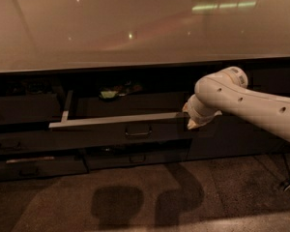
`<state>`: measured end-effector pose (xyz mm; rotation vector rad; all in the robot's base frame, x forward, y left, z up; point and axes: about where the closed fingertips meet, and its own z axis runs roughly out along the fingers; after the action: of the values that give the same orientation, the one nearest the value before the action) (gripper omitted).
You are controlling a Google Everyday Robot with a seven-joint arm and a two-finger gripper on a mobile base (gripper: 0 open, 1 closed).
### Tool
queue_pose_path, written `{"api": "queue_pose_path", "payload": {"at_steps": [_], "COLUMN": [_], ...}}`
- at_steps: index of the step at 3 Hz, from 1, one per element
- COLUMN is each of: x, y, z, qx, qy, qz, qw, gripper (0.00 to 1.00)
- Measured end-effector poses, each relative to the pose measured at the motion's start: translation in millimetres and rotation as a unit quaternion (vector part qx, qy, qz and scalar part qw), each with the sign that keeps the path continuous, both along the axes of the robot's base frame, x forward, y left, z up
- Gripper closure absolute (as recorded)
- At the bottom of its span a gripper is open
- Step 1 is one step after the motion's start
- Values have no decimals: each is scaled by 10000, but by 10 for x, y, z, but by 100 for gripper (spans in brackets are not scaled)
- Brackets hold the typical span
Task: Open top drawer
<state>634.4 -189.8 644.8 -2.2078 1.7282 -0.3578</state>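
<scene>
The top drawer stands pulled out from under the countertop. Its pale metallic rim runs across the front, and its small loop handle sits centred on the dark front panel. A green and yellow object lies at the back of its interior. My gripper is at the right end of the drawer's rim, at the end of my white arm, which comes in from the right. The arm's wrist leaves the fingertips in view.
A wide beige countertop overhangs the drawers. Lower dark drawer fronts sit below, one slightly out at the left. A dark cabinet door is behind my arm. The floor in front is brown carpet.
</scene>
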Motion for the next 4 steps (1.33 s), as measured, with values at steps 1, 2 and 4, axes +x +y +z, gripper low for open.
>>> {"api": "queue_pose_path", "payload": {"at_steps": [1, 2, 4], "x": [-19, -100, -234], "y": [77, 122, 121], "z": [338, 718, 1128], "qx": [-27, -156, -192], "qy": [-256, -550, -892], "qz": [-59, -140, -193], "qw": [9997, 9983, 9956], "gripper": [11, 0, 0]}}
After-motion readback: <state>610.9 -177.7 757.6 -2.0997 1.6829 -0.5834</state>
